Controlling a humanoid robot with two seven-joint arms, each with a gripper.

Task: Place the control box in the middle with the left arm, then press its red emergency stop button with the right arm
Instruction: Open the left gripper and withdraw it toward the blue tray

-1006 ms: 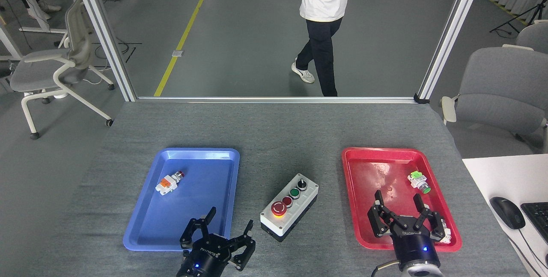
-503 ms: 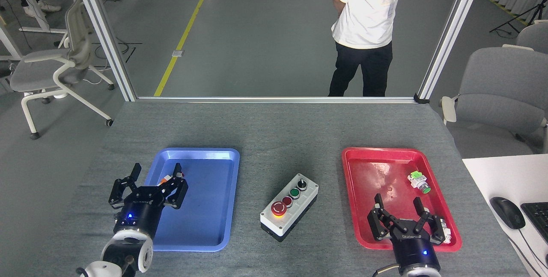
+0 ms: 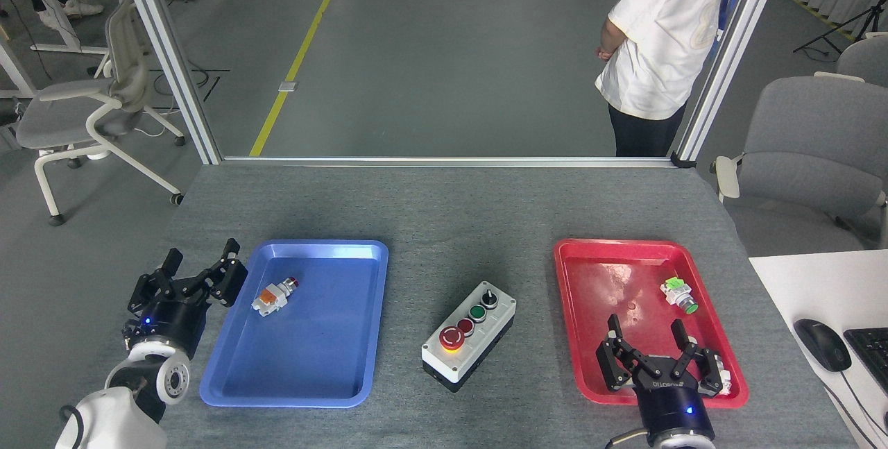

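Control box [image 3: 469, 335] sits on the grey table [image 3: 444, 213] between blue tray [image 3: 305, 324] and red tray [image 3: 645, 317]. Our left gripper [image 3: 201, 270] hovers left of the blue tray, fingers spread. Our right gripper [image 3: 646, 339], fingers apart, hangs over the red tray.

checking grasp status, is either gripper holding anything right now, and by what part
Nothing is held. The left gripper and right gripper are both open and empty; the control box sits untouched.

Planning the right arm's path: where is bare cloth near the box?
Bare: strip between control box and red tray; between box and blue tray; wide cloth behind both. Crowded: right gripper over the red tray's near end.
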